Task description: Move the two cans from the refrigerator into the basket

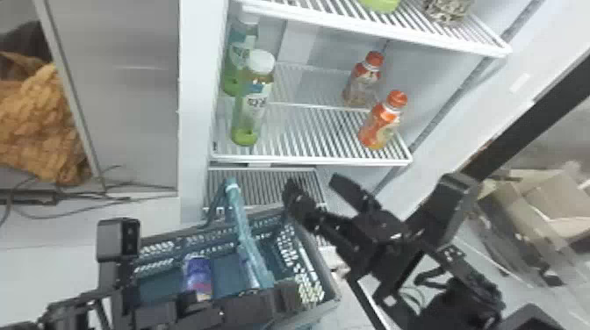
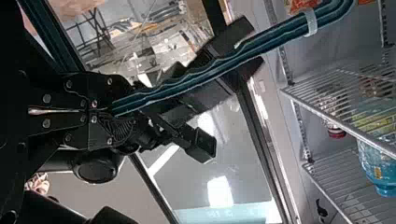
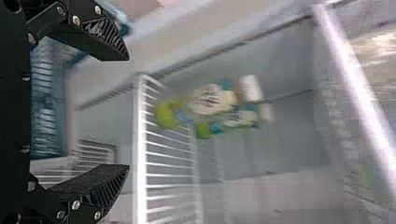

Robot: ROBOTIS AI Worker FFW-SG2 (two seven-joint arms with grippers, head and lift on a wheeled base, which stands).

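Note:
In the head view my left gripper [image 1: 281,293] is at the teal basket [image 1: 316,263], shut on its raised handle [image 1: 246,228]; the left wrist view has the handle [image 2: 196,77] running out from the left gripper [image 2: 109,110]. A purple-blue can [image 1: 198,276] lies inside the basket. Beside the handle, a pale, partly hidden object [image 1: 251,271] could be another can. My right gripper [image 1: 314,183] stands open and empty below the refrigerator's middle shelf [image 1: 307,160]. In the right wrist view, the right gripper [image 3: 126,113] has its fingers apart, facing the refrigerator.
Two green bottles [image 1: 248,114] stand on the middle shelf's left, two orange-capped bottles [image 1: 381,125] on its right. An upper shelf [image 1: 395,33] overhangs them. The lower rack [image 1: 268,184] is behind the basket. Cardboard boxes [image 1: 548,202] are at the far right.

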